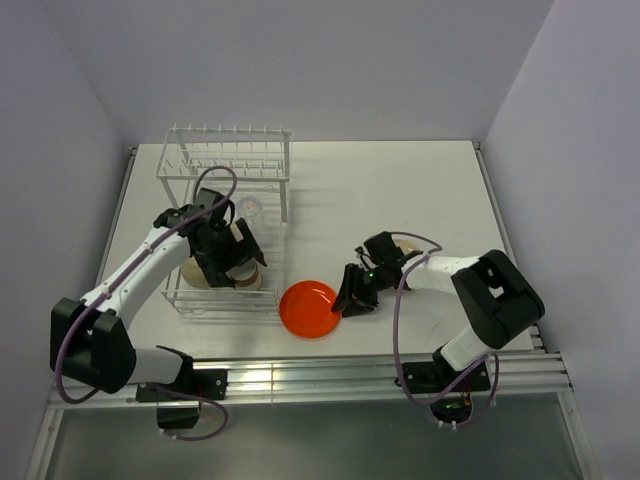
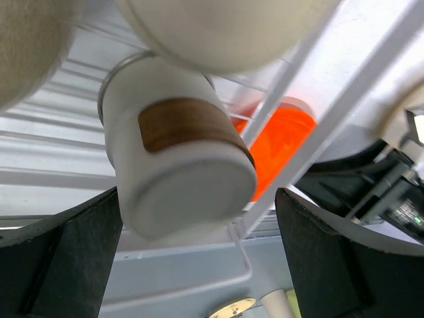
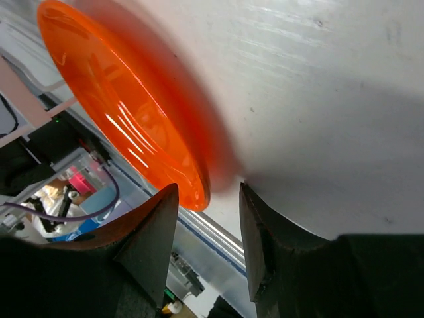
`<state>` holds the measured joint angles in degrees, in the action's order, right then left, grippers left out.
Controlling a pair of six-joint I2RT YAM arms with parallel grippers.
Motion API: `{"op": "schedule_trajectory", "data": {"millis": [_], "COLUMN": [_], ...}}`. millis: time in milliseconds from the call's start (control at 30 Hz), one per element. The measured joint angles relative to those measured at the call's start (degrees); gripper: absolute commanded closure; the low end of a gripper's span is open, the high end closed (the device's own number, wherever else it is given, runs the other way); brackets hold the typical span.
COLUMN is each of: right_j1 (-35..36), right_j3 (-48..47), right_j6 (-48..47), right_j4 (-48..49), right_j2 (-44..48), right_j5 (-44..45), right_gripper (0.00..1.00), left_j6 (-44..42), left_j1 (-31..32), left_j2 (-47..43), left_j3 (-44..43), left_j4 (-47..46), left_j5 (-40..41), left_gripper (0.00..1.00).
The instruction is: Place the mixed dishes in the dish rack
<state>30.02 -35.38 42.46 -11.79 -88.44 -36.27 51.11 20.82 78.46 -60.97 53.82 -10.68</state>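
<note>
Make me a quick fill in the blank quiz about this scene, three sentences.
The ____ plate lies on the table, outside the dish rack.
The right gripper has its jaws either side of the ____'s rim.
The left gripper's jaws stand ____ around the white cup in the rack.
Missing: orange, plate, open.

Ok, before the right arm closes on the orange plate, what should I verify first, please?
1. Rim of the orange plate inside the gap of the right end effector: ok.
2. Right end effector open, not clamped yet: ok.
3. Left end effector open, wide around the white cup: ok.
4. Cup resting inside the dish rack: ok.
5. Free slot in the rack for the plate: cannot tell.
</note>
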Motion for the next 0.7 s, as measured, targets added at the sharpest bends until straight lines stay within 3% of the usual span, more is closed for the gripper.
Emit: {"op": "schedule_trajectory", "data": {"millis": [233, 267, 433, 700], "right_j1": [0.0, 0.0, 0.0, 0.1], "right_j3": [2.5, 3.0, 5.3, 5.8], "right_j6": [3.1, 3.4, 5.6, 4.5], "right_j4": [8.5, 9.8, 14.5, 11.0], "right_j2": [-1.9, -2.3, -2.8, 2.6], "right_j5": [-1.8, -2.1, -2.9, 1.4], "right_gripper": [0.71, 0.79, 1.0, 1.0], "left_j6": [2.6, 3.1, 5.4, 7.1], "left_j1": [0.0, 0.0, 0.0, 0.0], "left_j2": [-7.1, -8.2, -14.0, -18.6], "left_j3": [0.0, 0.0, -0.4, -5.4], "left_j4": [0.0, 0.0, 0.2, -0.4], "left_j5": [-2.0, -2.4, -4.5, -7.5], "left_gripper": [0.01, 0.01, 0.01, 0.07]}}
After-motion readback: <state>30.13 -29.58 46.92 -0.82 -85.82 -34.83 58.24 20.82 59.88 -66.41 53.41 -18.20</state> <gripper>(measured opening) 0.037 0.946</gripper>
